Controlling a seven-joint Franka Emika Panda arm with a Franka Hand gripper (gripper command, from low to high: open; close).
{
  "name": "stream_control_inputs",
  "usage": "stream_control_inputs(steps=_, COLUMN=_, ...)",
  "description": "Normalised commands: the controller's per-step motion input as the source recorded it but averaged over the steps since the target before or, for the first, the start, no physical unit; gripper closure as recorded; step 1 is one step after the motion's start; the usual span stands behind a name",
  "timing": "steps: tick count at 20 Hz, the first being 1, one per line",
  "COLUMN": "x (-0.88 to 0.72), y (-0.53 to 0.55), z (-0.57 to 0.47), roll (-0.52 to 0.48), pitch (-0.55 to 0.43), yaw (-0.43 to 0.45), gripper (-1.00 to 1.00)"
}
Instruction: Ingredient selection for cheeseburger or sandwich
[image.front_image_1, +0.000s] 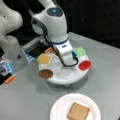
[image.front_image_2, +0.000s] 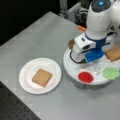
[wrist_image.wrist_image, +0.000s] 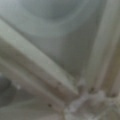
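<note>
- White plastic of the arm's wrist hides the gripper (image.front_image_1: 65, 58) in both front views; it reaches down over the middle of the round white tray (image.front_image_1: 65, 77), and I cannot tell whether its jaws are parted or closed.
- Wrist view: only blurred pale ridges of the tray, very close.
- On the tray's rim in a front view: the yellow cheese square (image.front_image_1: 44, 59) at top left, the dark brown patty (image.front_image_1: 45, 73) at left, a red disc (image.front_image_1: 85, 65) at right, a green leafy piece (image.front_image_1: 79, 51) at top right.
- A second toast square (image.front_image_2: 114, 53) lies at the tray's far edge.
- One toast square (image.front_image_1: 78, 111) lies alone on the white plate (image.front_image_1: 58, 108), near the grey table's (image.front_image_1: 25, 100) bottom edge.
</note>
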Motion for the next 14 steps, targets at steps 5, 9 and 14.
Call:
stream_control_inputs(steps=5, x=0.25, y=0.01, z=-0.29, roll=-0.028, pitch=0.233, yaw=-0.123, gripper=-1.00)
stream_control_inputs(steps=9, x=0.22, y=0.08, z=-0.19, roll=-0.022, pitch=0.236, yaw=-0.110, gripper=-1.00)
stream_control_inputs(steps=14, x=0.24, y=0.13, z=-0.12, roll=-0.020, pitch=0.255, yaw=-0.085, gripper=-1.00)
